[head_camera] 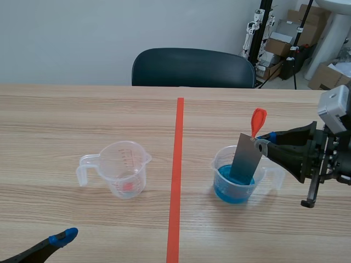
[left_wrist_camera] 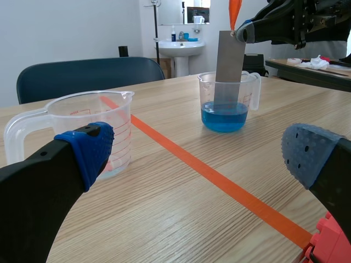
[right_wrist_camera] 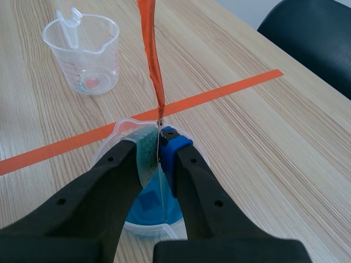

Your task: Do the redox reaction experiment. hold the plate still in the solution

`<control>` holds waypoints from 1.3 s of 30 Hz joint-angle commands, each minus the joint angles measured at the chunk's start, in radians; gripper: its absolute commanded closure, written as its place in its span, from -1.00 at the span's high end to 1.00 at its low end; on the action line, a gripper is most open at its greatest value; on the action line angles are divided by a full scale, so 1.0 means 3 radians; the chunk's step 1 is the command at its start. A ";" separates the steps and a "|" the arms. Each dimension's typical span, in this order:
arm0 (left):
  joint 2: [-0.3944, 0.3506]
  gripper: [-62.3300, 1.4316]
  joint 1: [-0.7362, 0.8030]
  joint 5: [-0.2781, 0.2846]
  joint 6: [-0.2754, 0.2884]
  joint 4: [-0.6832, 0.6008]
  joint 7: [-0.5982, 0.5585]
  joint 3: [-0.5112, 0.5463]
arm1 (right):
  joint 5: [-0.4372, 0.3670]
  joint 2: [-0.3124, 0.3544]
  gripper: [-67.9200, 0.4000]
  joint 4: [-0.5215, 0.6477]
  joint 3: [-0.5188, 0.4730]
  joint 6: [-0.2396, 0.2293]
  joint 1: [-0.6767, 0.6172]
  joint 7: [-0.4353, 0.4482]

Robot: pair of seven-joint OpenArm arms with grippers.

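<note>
A grey metal plate (head_camera: pixel 245 159) with an orange-red tab (head_camera: pixel 258 121) on top stands tilted in a clear beaker (head_camera: pixel 236 175) of blue solution, its lower end in the liquid. My right gripper (head_camera: pixel 264 139) is shut on the plate's upper edge. In the right wrist view the thin plate (right_wrist_camera: pixel 159 164) sits edge-on between the fingers (right_wrist_camera: pixel 175 143) above the blue liquid (right_wrist_camera: pixel 148 205). From the left wrist view the plate (left_wrist_camera: pixel 229 63) and beaker (left_wrist_camera: pixel 225 104) lie far ahead. My left gripper (head_camera: pixel 63 237) rests open near the table's front left.
A second clear beaker (head_camera: pixel 123 169) with red markings and a faint pink residue stands left of the orange-red tape line (head_camera: pixel 176 175). A dark chair (head_camera: pixel 193 68) sits behind the table. Boxes and stands are at the back right.
</note>
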State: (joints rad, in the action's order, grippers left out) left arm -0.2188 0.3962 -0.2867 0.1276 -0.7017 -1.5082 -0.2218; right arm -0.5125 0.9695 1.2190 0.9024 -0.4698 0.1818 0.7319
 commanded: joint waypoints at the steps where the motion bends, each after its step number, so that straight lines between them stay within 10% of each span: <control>1: 0.0006 1.00 -0.0001 0.0006 -0.0005 -0.0045 -0.0045 -0.0008 | -0.0043 0.0008 -0.97 0.0013 -0.0041 0.0010 0.0031 0.0050; 39: 0.0006 1.00 -0.0001 0.0006 -0.0005 -0.0045 -0.0045 -0.0008 | -0.0045 0.0008 -0.97 0.0013 -0.0041 0.0010 0.0029 -0.0050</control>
State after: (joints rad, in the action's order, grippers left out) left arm -0.2188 0.3962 -0.2867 0.1276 -0.7017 -1.5082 -0.2218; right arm -0.5167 0.9695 1.2190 0.9024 -0.4675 0.1822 0.7204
